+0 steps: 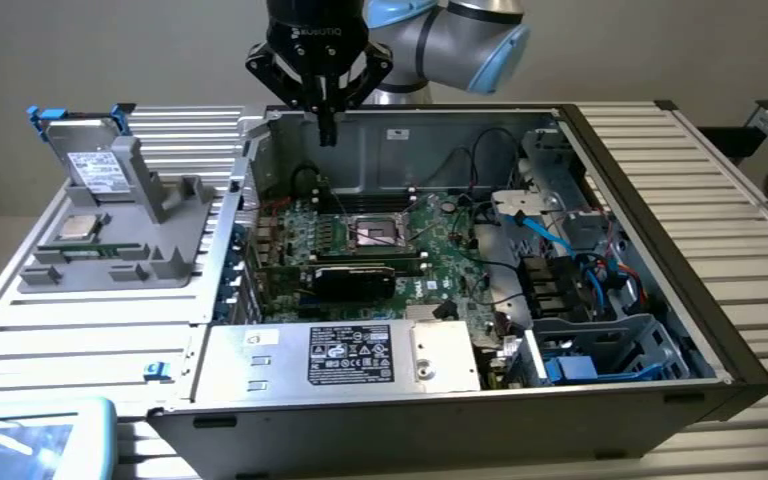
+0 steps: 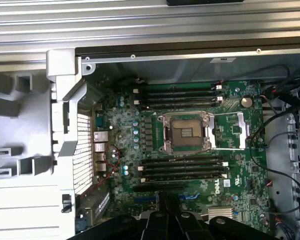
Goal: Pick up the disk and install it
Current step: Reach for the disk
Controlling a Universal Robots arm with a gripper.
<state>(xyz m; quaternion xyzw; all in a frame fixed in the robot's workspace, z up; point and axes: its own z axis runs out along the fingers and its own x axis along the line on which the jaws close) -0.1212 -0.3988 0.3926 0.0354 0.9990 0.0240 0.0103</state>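
One open case point(image 1: 491, 420) lies on a slatted metal table point(image 1: 91, 330), its inside facing up. At the case's near end sits a silver power supply point(image 1: 344, 355) with a black-and-white label whose print is too small to read. In the case's near corner, toward the exterior view's right, is a grey drive cage point(image 1: 624, 345) with a blue part inside.

Mid-case lies the green motherboard point(image 1: 418, 262), its socket point(image 1: 381, 235) open and bare. In the wrist view a white logo on the board looks like Dell's, though I cannot be sure.

Just outside the case, on the exterior view's left, stands a grey holder point(image 1: 157, 215). A small silver chip point(image 1: 77, 225) lies flat on the holder's near part. The disk point(image 1: 91, 165) stands upright in its far part, with the white label facing the camera and the blue tabs point(image 1: 44, 115) on top. The label's text cannot be read.

Above the case's far wall hangs the gripper point(image 1: 327, 135), marked ROBOTIQ. Its fingers are pressed together with nothing between them, and it is well apart from the disk.
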